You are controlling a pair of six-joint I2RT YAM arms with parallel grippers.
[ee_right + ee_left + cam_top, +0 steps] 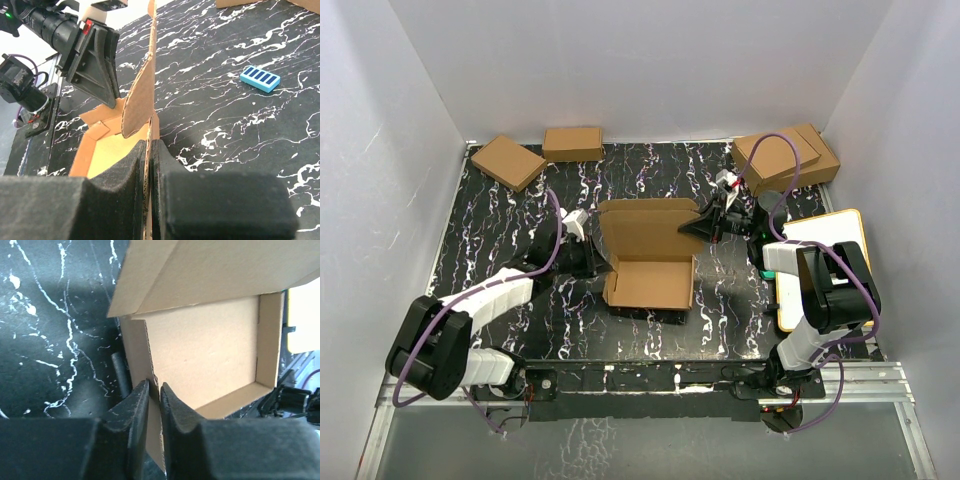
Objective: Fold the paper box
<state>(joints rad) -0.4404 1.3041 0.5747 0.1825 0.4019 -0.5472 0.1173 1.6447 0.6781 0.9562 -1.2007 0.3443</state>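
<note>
As left gripper [154,388] and right gripper [150,146] seemingly pinch paper box [651,284], walls [640,60] ring table [650,172].

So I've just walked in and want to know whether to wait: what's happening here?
Two robot arms are folding the paper box in the middle of the table. The left gripper pinches the box's left side wall. The right gripper is shut on a cardboard flap on the opposite side. The tray walls are up, but the lid stands open, so the box is not yet closed.
</note>
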